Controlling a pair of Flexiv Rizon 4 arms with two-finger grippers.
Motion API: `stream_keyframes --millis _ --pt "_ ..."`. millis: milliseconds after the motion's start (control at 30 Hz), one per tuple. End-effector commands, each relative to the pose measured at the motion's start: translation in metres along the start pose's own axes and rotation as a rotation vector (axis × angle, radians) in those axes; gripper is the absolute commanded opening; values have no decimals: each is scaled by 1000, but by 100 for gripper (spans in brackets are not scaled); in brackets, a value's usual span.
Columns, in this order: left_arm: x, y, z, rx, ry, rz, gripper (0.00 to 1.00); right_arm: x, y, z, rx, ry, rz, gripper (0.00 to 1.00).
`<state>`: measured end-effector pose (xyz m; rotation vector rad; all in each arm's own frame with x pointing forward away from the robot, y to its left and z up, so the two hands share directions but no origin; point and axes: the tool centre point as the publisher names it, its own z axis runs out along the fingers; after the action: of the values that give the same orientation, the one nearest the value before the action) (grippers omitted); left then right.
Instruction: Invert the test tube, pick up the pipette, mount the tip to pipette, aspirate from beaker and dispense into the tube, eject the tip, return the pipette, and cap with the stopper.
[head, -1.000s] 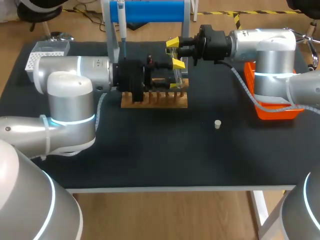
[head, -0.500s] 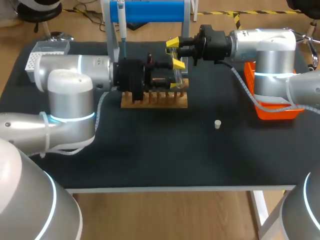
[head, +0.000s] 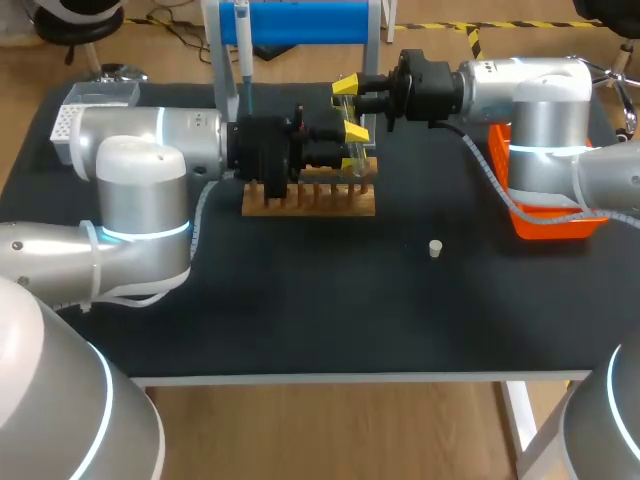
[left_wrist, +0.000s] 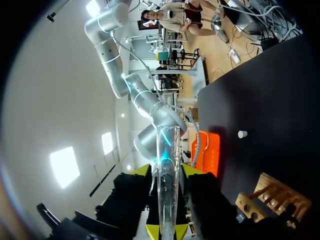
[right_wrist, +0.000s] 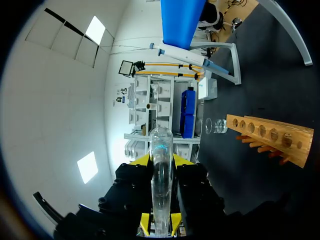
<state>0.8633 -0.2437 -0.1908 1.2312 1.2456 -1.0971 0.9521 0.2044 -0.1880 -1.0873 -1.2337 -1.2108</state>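
A clear glass test tube (head: 358, 150) hangs over the wooden rack (head: 310, 200), held by my right gripper. My right gripper (head: 350, 107) comes in from the right and is shut on the tube's upper part. My left gripper (head: 350, 147) comes in from the left and is closing around it lower down. In the left wrist view the tube (left_wrist: 166, 175) runs out between my left gripper's (left_wrist: 167, 227) yellow tips, which are closing on both of its sides. In the right wrist view the tube (right_wrist: 161, 170) stands between my right gripper's (right_wrist: 159, 220) tips. The pipette (head: 242, 40) hangs on the blue stand. A small white stopper (head: 435, 248) lies on the mat.
An orange bin (head: 550, 220) stands at the right under my right arm. A white tip box (head: 95, 100) is at the back left. A glass beaker (right_wrist: 215, 126) stands beyond the rack (right_wrist: 270, 135). The blue stand (head: 310, 22) is behind the rack.
My left gripper's fingers have moved closer together around the test tube. The right gripper and the tube have stayed in place.
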Motion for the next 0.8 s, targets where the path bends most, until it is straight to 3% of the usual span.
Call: stream_keyframes --millis 33,100,133,167,767,800 --pt "0 1 0 1 7 0 0 1 0 0 2 -3 0 0" --pt "0 1 0 1 7 0 0 1 0 0 2 -3 0 0" --pt "0 1 0 1 7 0 0 1 0 0 2 -3 0 34" --pt "0 1 0 1 7 0 0 1 0 0 2 -3 0 100" --pt "0 1 0 1 7 0 0 1 0 0 2 -3 0 100" --pt "0 1 0 1 7 0 0 2 0 -5 4 -8 -55 100"
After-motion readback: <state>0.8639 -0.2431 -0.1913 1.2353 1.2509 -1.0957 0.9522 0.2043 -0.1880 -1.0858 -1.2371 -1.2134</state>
